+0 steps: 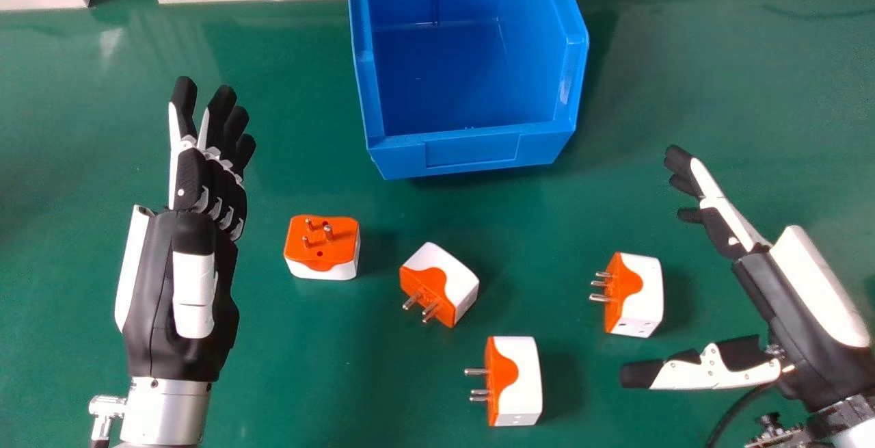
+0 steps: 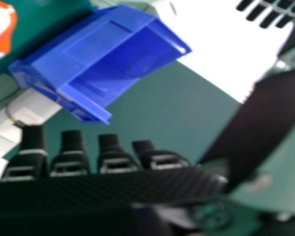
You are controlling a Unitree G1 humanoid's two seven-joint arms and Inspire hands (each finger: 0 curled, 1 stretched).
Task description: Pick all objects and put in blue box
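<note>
Orange and white plug adapters [image 1: 512, 381] with metal pins.

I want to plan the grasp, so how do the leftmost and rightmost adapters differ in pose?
The leftmost adapter has its pins upward; the rightmost adapter has its pins toward the head view's left. The leftmost adapter shows orange on top, the rightmost adapter mostly white. Both have three pins.

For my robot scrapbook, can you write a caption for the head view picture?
Four orange-and-white plug adapters wait on a green table near an empty blue bin.
</note>
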